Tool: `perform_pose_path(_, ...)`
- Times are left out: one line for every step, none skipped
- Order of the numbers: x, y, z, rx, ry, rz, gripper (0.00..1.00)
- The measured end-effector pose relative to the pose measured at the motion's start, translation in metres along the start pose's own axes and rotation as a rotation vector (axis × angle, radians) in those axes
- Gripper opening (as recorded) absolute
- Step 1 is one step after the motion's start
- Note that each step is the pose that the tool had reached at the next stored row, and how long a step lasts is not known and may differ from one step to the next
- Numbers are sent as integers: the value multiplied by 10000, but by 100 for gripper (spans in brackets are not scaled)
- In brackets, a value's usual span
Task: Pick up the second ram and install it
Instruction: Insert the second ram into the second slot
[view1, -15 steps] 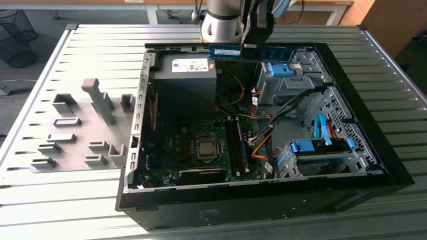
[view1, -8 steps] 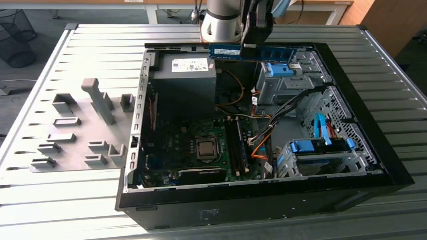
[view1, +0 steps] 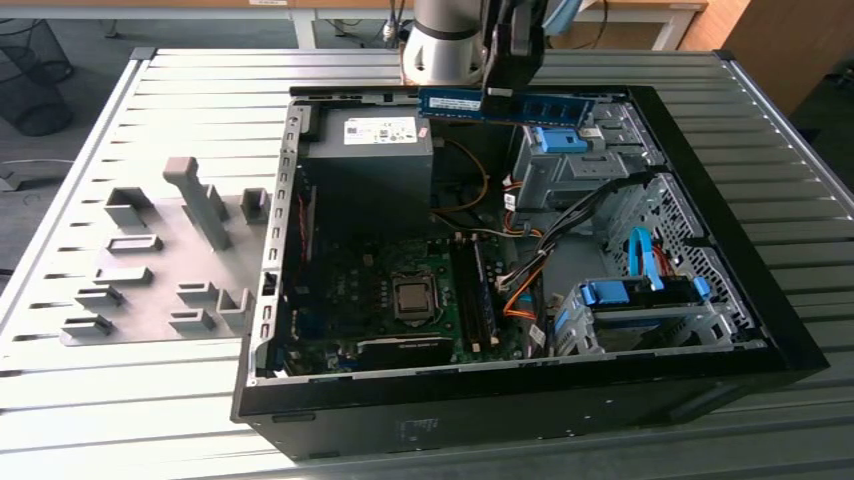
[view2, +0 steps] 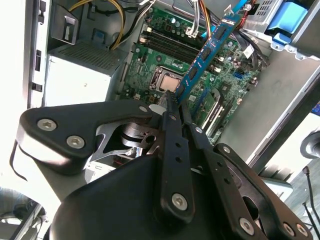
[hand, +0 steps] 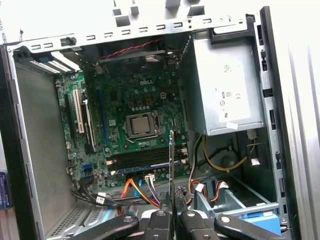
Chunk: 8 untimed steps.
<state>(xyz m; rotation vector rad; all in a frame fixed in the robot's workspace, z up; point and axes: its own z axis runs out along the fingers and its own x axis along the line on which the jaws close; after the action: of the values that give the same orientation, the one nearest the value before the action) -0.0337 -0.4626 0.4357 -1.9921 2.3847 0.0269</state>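
Observation:
The second ram (view1: 505, 106) is a long blue-green stick with black chips, held level above the far edge of the open computer case (view1: 787, 340). My gripper (view1: 514, 82) is shut on it from above. In the second wrist view the ram (view2: 207, 47) runs out from between the fingers (view2: 170, 130), high over the motherboard. In the first wrist view the ram (hand: 171, 165) shows edge-on as a thin line above the gripper (hand: 172, 214). The memory slots (view1: 470, 290) lie beside the processor socket (view1: 414, 297), and one slot (hand: 142, 159) seems to hold a stick.
A grey power supply (view1: 367, 160) fills the case's far corner on the exterior view's left. Orange and black cables (view1: 527, 280) run beside the slots. Blue drive-bay clips (view1: 627, 295) sit on the exterior view's right. A grey fixture plate (view1: 160, 260) lies on the slatted table (view1: 160, 390).

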Motion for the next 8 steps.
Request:
perform_pose_path(0, 0, 0, 2, 0, 43, 14)
perform_pose_path(0, 1, 1, 5, 1, 117, 14)
perform_pose_path(0, 1, 2, 8, 2, 201, 14)
perform_pose_path(0, 1, 3, 12, 2, 297, 14)
perform_pose_path(0, 1, 4, 16, 5, 419, 14)
perform_pose_path(0, 1, 6, 22, 8, 559, 14)
perform_pose_path(0, 1, 7, 28, 12, 715, 14)
perform_pose_path(0, 1, 8, 35, 14, 883, 14)
